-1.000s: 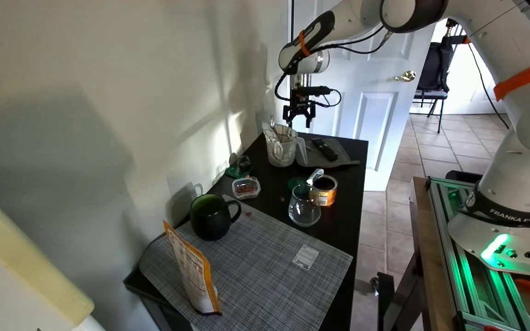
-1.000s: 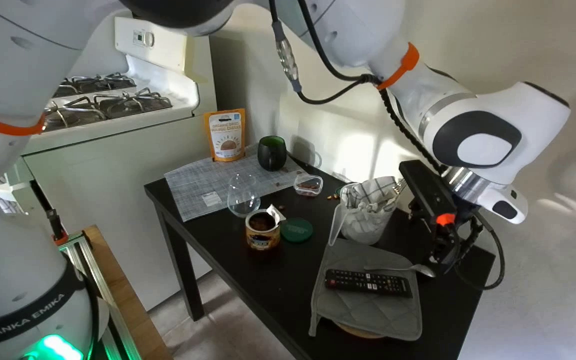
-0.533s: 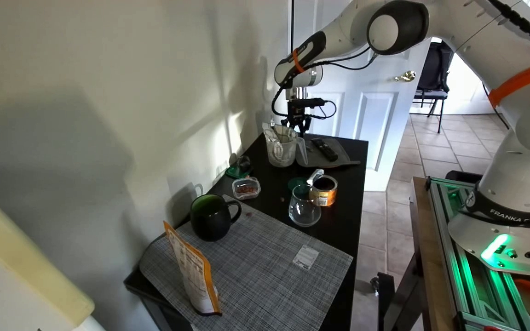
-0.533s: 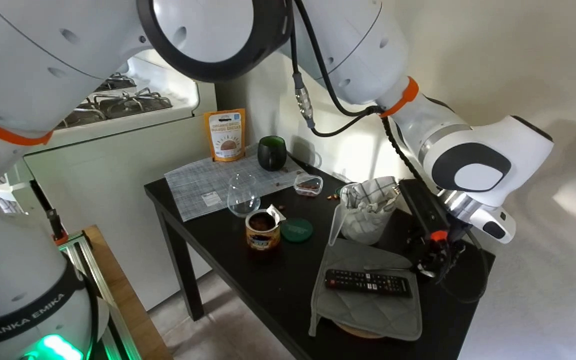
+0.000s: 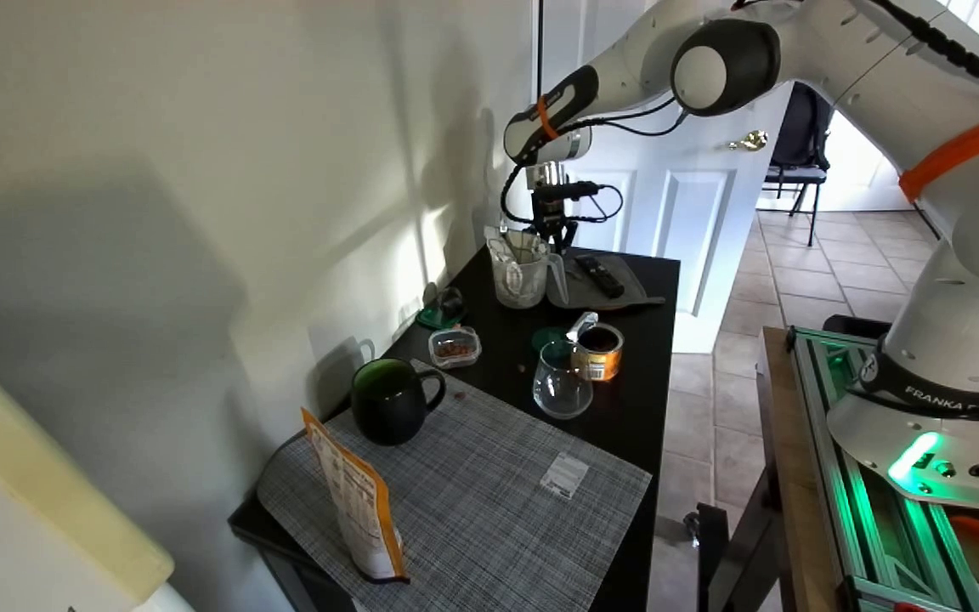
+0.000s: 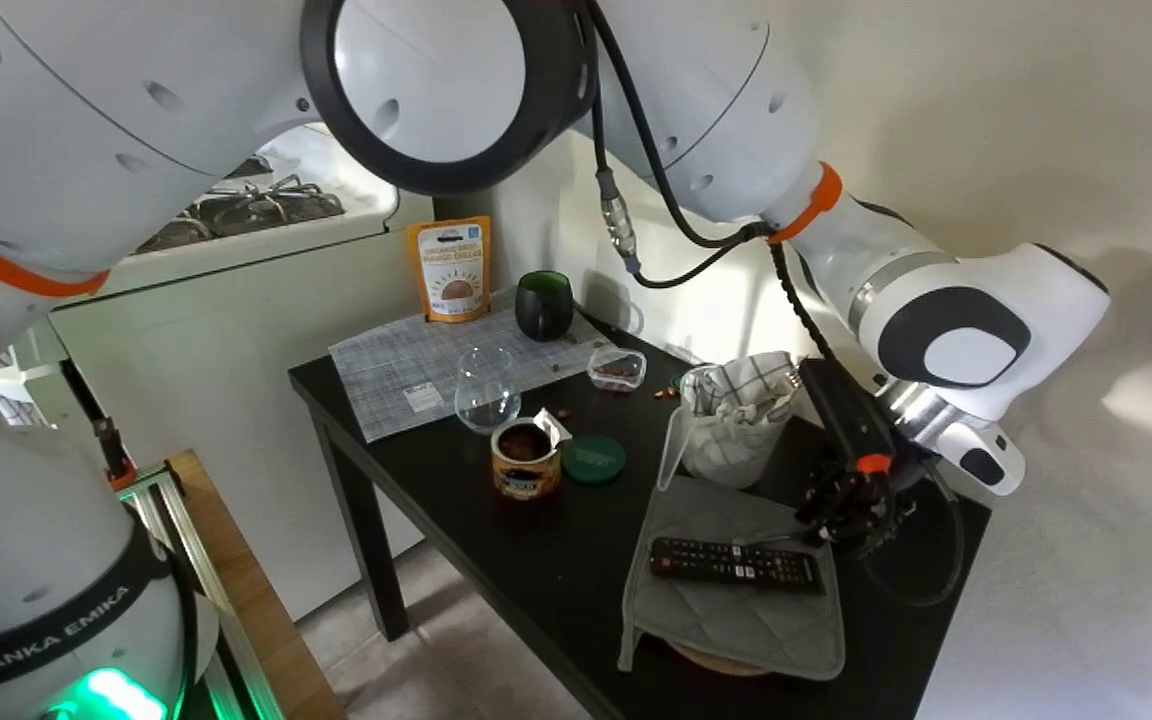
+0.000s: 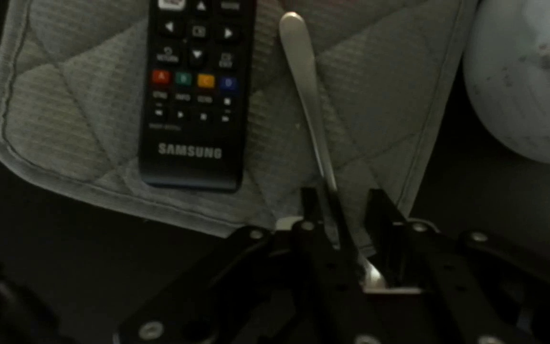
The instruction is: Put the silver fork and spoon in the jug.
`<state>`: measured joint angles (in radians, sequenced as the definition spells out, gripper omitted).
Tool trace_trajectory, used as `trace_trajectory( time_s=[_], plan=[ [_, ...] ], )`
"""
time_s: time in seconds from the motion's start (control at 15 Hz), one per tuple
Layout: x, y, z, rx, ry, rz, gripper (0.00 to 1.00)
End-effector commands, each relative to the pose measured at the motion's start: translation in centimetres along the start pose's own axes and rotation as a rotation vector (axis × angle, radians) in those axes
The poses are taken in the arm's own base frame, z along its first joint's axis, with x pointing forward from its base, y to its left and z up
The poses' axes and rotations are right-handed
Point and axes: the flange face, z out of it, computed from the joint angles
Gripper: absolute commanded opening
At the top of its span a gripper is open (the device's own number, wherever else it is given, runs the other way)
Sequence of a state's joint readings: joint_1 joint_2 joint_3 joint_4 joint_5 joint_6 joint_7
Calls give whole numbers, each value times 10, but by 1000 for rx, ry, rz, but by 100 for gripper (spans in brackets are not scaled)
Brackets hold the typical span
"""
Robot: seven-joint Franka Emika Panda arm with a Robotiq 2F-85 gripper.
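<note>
Silver metal spoon (image 7: pixel 317 124): lies in the gap — long axis roughly square to the closing line
Black two-finger gripper (image 7: pixel 344 197): fingers apart — nothing clamped

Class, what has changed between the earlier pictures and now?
The hand has come down to the spoon, which seems turned slightly, its handle tip nearer the remote. The fingers stand apart on either side; no grip shows yet. The jug, remote, mug and snack bag stayed put.
</note>
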<state>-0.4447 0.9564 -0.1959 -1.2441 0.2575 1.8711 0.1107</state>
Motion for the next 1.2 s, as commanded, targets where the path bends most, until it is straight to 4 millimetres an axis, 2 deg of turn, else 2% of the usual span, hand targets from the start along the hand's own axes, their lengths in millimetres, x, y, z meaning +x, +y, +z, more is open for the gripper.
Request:
trace_trajectory(
  time_s=[0.0, 0.07, 0.13, 0.2, 0.33, 0.4, 0.67, 1.13],
  plan=[
    [6, 2, 7, -80, -52, 49, 59],
    [6, 2, 9, -91, -57, 52, 43],
    [7, 2, 9, -104, -61, 55, 19],
    [8, 2, 10, -114, -63, 58, 19],
    [10, 1, 11, -129, -65, 65, 3],
    [10, 0, 10, -134, -60, 64, 0],
    [10, -1, 7, -146, -65, 53, 2],
    [-26, 21, -53, -80, 111, -178, 2]
  ],
)
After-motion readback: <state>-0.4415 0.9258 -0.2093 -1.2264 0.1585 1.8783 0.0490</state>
